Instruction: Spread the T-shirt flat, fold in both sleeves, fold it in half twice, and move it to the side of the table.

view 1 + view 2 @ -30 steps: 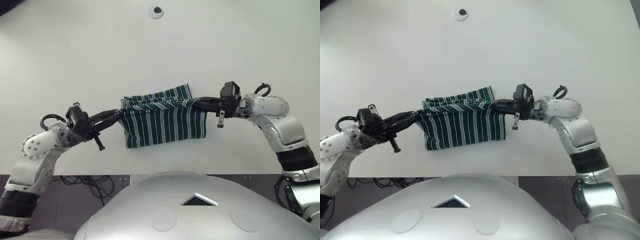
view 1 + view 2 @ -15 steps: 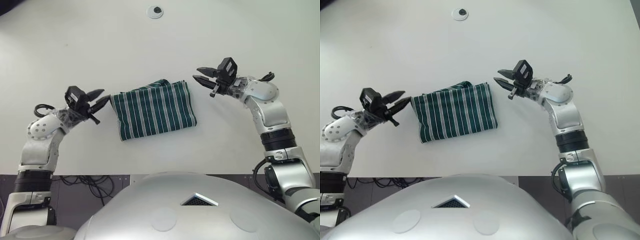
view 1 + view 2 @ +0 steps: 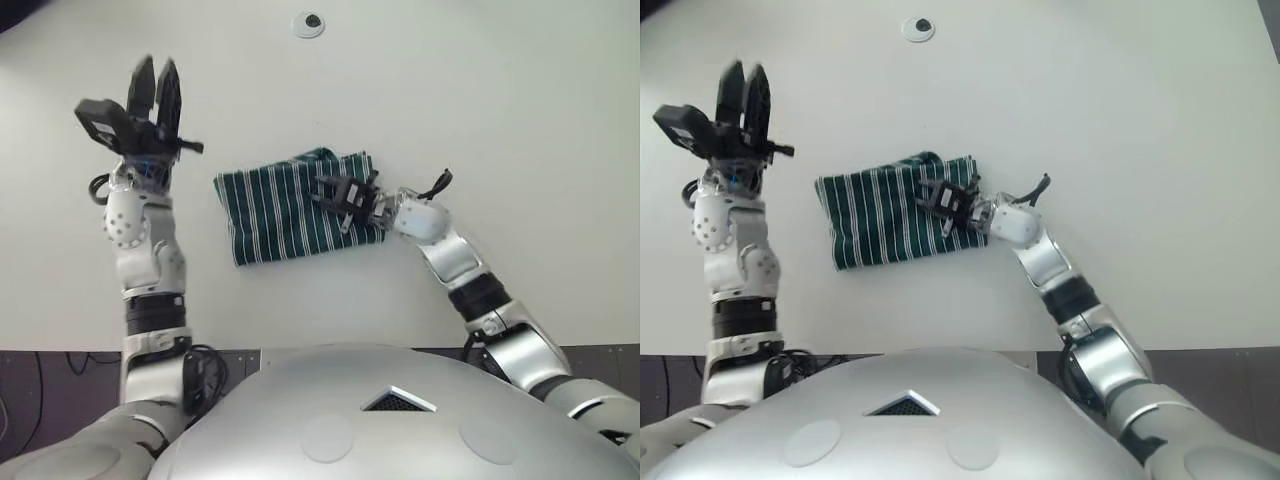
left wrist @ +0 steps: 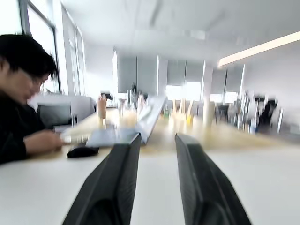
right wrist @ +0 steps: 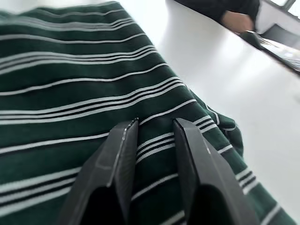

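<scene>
**Shirt let go and folded; right arm coming down on it**

The T-shirt [image 3: 275, 205] is lying as a small folded striped packet near the middle of the white table [image 3: 500, 110]. A second ago both grippers were holding its two ends. Half a second ago they were letting go and standing off on either side.

Now the left gripper [image 3: 155, 78] is lifting well clear and pointing up and away from the table, its jaws a little apart and holding nothing. The right gripper [image 3: 338, 190] is swinging in over the packet and resting on its top layer near the right edge. Its jaws are apart with the tips against the cloth, pinching no fold that can be seen.

The folding is looking finished, and the right arm seems to be getting ready to press or slide the packet toward the table's side, a step not yet done.

A small round disc [image 3: 311, 22] is sitting near the table's far edge. The left wrist view is looking into a bright office with windows [image 4: 140, 75] and a ceiling light strip [image 4: 258, 49].
</scene>
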`<state>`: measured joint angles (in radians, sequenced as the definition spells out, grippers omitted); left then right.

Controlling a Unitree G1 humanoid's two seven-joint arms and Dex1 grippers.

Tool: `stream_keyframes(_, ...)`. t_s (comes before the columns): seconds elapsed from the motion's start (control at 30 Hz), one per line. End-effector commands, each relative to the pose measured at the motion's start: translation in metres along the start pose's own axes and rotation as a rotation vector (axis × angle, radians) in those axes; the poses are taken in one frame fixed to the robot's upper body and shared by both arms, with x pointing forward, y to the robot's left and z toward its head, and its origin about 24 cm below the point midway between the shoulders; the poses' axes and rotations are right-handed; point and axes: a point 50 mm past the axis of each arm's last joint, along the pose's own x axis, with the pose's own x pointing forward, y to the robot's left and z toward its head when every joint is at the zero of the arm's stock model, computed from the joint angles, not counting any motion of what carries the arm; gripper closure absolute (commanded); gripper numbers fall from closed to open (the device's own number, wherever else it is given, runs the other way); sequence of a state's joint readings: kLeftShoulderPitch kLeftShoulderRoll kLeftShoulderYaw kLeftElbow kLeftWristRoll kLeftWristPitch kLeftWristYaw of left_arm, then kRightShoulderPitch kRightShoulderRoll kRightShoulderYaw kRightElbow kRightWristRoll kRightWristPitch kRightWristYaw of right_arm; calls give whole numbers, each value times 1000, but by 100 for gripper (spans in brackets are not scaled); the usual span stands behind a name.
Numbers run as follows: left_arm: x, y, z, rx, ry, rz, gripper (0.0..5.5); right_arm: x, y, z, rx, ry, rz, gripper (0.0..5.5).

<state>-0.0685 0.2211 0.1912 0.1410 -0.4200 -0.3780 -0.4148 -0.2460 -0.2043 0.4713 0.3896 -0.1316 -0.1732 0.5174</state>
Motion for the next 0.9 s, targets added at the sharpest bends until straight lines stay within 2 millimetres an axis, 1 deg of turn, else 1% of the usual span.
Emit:
stream_keyframes(0.03, -9, -1, -14, 94, -13, 32, 421, -35, -57, -67, 69, 357, -381, 419)
stream_keyframes(0.1, -15, 5, -18, 32, -11, 71, 421, -47, -86, -72, 80, 383, -589, 419)
stream_keyframes(0.13, -16, 8, -19, 1, -17, 87, 421, -50, -94, -73, 96, 381, -652, 419)
stream_keyframes(0.2, -18, 9, -21, -19, -24, 92, 421, -50, -107, -68, 114, 349, -734, 419)
stream_keyframes(0.33, -20, 10, -25, -75, -43, 90, 421, -41, -117, -52, 95, 235, -826, 419)
stream_keyframes(0.4, -20, 12, -24, -23, -57, 98, 421, -35, -120, -36, 61, 106, -852, 419)
stream_keyframes(0.47, -21, 18, -24, 33, -70, 138, 421, -34, -125, -18, 5, -39, -914, 419)
stream_keyframes(0.57, -23, 25, -25, 174, -64, 165, 421, -38, -126, 1, -44, -226, -994, 419)
stream_keyframes(0.67, -26, 19, -29, 123, -75, 107, 421, -40, -118, 15, -83, -387, -995, 419)
stream_keyframes(0.73, -29, 18, -29, 152, -76, 101, 421, -38, -111, 17, -81, -434, -976, 419)
stream_keyframes(0.8, -33, 19, -29, 233, -71, 101, 421, -35, -103, 15, -64, -452, -955, 419)
stream_keyframes(0.9, -35, 15, -30, 302, -70, 100, 421, -40, -98, 13, -39, -490, -964, 419)
